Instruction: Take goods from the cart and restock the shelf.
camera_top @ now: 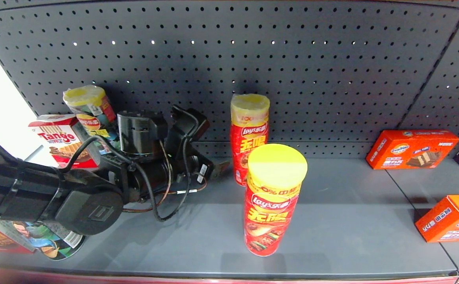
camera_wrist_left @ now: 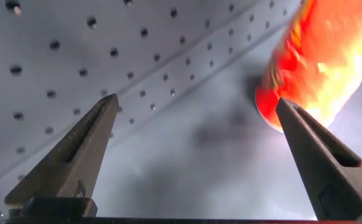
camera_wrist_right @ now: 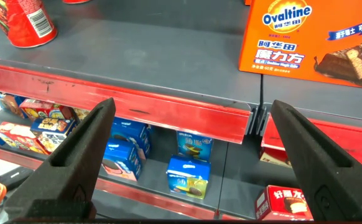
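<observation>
Left end effector (camera_wrist_left: 196,102): fingers spread wide, empty, low over the shelf (camera_top: 351,221). Far chip canister (camera_top: 249,138) stands upright just right of it, close beside one finger, not gripped. Near chip canister (camera_top: 275,201) stands upright toward the shelf front. Both are red with yellow lids and yellow characters on the labels. Right end effector (camera_wrist_right: 193,104): wide open, empty, at the shelf's front edge, with an orange box (camera_wrist_right: 311,34) beyond it.

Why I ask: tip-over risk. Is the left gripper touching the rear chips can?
Cannot tell. In the left wrist view one finger of the left gripper overlaps the rear chips can; no gap or contact shows plainly.
</observation>
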Tool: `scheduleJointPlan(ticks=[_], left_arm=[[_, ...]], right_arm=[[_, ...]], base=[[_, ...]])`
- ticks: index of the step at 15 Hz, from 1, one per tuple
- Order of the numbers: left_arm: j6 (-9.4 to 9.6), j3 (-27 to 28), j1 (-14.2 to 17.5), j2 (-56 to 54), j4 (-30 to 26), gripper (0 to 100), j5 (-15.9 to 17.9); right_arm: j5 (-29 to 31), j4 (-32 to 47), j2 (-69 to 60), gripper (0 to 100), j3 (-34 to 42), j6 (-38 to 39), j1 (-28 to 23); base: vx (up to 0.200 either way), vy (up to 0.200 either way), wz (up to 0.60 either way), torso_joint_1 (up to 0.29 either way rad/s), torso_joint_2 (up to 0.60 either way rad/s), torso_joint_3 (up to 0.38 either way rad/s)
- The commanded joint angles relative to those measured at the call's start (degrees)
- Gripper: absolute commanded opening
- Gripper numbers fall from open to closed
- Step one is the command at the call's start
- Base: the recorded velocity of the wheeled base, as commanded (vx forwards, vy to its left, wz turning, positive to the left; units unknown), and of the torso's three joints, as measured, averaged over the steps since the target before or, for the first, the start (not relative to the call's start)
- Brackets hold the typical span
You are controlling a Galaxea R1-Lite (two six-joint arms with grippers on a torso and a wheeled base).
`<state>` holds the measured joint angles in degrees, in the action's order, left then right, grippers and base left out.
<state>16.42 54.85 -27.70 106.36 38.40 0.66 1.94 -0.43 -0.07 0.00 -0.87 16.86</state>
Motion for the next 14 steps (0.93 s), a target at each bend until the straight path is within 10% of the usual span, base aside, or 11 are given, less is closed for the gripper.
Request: scheduleJointPlan(ticks=[1,14], left_arm=[[0.19,-2.20,-0.16,-1.51,0.18,100,0.13],[0.37,0.79,-0.96,0.34,0.10,100,0.31]], right_arm=[[0.00,-0.01,0.07,100,0.00,-0.01,0.10],[0.00,-0.01,0.07,100,0.00,-0.01,0.02]], base=[[0.000,0.000,0.00,0.000,0.00,0.000],[0.000,0.000,0.00,0.000,0.00,0.000]])
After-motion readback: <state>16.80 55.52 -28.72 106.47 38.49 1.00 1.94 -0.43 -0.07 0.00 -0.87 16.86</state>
